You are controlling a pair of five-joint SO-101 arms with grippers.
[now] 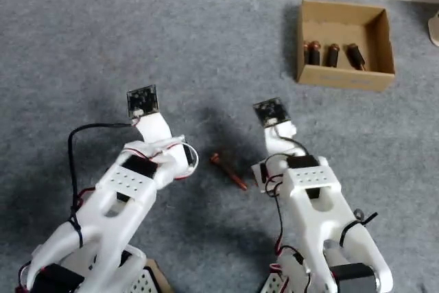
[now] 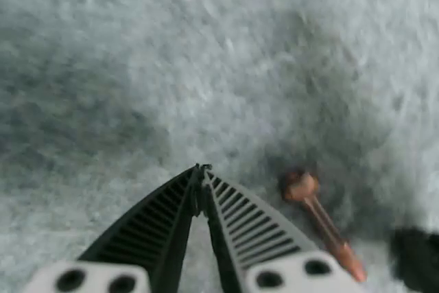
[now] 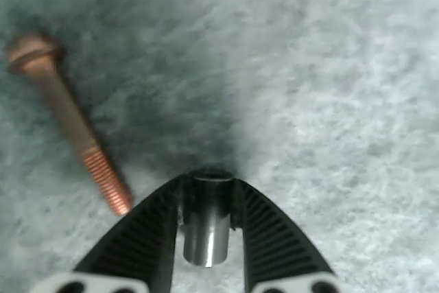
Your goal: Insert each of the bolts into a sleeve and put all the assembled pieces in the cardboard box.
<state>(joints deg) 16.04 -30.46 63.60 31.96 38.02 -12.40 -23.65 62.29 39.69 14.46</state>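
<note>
Overhead, the high view looks down on a table (image 1: 103,46) covered in grey felt-like fabric, with two white arms reaching in from the near edge. The left arm (image 1: 130,183) is on the left and the right arm (image 1: 312,183) is on the right, each with a small camera board at its wrist. Between them, nearer the right arm, one copper-coloured bolt (image 1: 228,171) lies flat on the fabric at a slant. Well apart from it, in the far right corner, sits an open cardboard box (image 1: 343,77) holding four assembled pieces (image 1: 333,54) side by side along its near wall. From the left wrist view, the left gripper (image 2: 201,173) hangs over bare fabric with its two ribbed black fingers pressed together at the tips and nothing between them. The bolt (image 2: 319,221) lies just beside the gripper without touching it, its round head pointing away from the arm. From the right wrist view, the right gripper (image 3: 208,182) is clamped on a dark metal sleeve (image 3: 206,231), a short tube held lengthwise between the fingers with its open end facing the fabric. The bolt (image 3: 68,125) lies near it on the fabric, its threaded end close to one finger and its head farther off.
</note>
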